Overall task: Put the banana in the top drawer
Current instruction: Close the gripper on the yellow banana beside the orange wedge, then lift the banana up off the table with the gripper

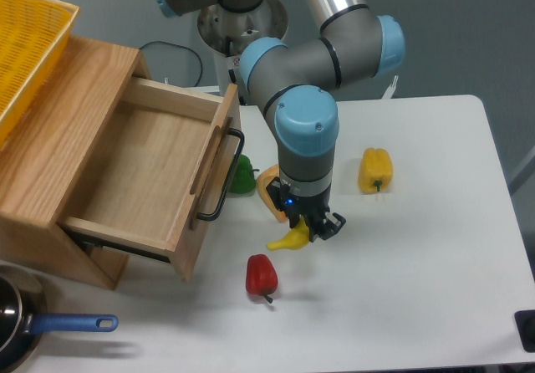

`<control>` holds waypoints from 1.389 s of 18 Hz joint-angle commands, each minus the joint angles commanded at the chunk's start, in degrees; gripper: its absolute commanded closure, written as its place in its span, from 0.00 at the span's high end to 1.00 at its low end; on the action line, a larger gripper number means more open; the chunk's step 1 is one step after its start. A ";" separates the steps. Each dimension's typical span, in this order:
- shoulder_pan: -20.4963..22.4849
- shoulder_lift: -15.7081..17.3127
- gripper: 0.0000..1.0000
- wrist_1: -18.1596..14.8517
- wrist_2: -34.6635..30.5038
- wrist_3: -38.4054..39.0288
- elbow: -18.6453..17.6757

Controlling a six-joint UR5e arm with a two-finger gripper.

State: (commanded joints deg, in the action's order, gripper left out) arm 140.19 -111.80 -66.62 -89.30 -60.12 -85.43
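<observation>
White table, open top drawer, fingers clamped on half-hidden banana, orange object behind arm

A white table filled most of the view, its top smooth and evenly lit, with soft shadows under the things standing on it. Its far edge ran across the upper right, and its right corner was rounded. Beyond it lay a plain grey-blue floor or wall, featureless and dim. A wooden cabinet of light grain stood on the left side of the table. A black cable curled on the grey surface behind the cabinet. At the lower right edge, a small dark object was cut off by the frame.
</observation>
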 joint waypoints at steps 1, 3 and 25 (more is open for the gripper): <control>0.17 0.00 0.33 0.00 0.52 -0.09 0.00; 0.35 0.09 0.33 -0.09 0.53 -0.26 0.00; 3.51 3.16 0.34 -9.22 0.88 1.85 4.30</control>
State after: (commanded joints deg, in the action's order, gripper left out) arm 143.70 -108.64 -75.84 -88.42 -58.27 -81.12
